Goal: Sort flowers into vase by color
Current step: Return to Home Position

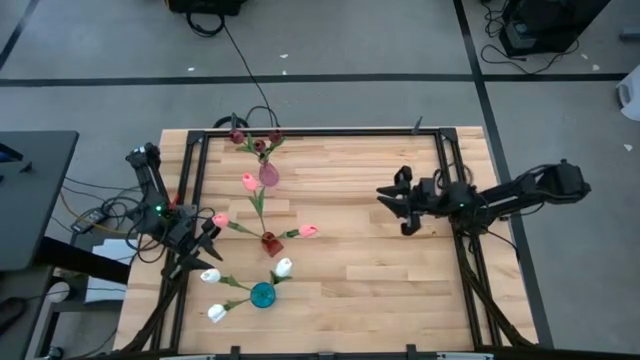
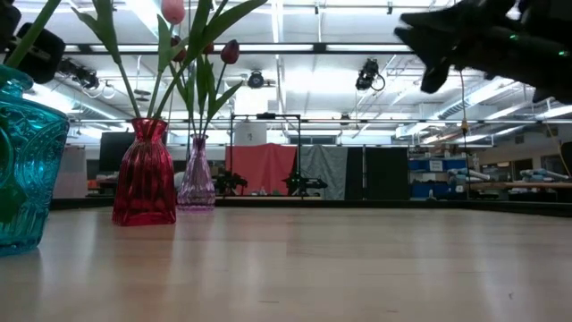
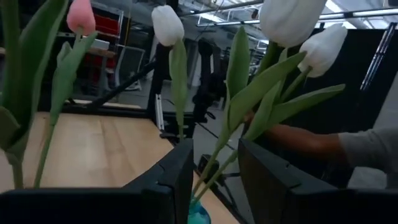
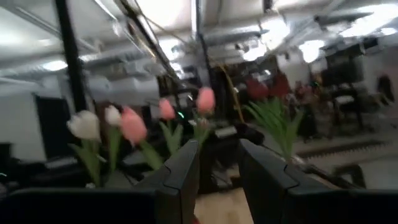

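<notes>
White tulips point(image 1: 284, 266) in teal vase point(image 1: 262, 294), pink tulips point(image 1: 308, 231) in red vase point(image 1: 269, 243), maroon tulips point(image 1: 258, 145) in pink vase point(image 1: 268, 175). Left hand point(image 1: 195, 245) and right hand point(image 1: 398, 205) hover empty, fingers apart; sorting seems finished.

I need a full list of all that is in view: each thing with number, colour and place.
table: one, light wood, under everything
pink vase: one, pale pink, table's left half
red vase: one, red, between the other vases
blue vase: one, blue-green, table's left half
maroon flowers: three, in pink vase
pink flowers: three, in red vase
white flowers: three, in blue vase
person's arm: one, grey sleeve, behind white flowers
left pincer: open, beside red vase
right pincer: open, over table's right half
</notes>
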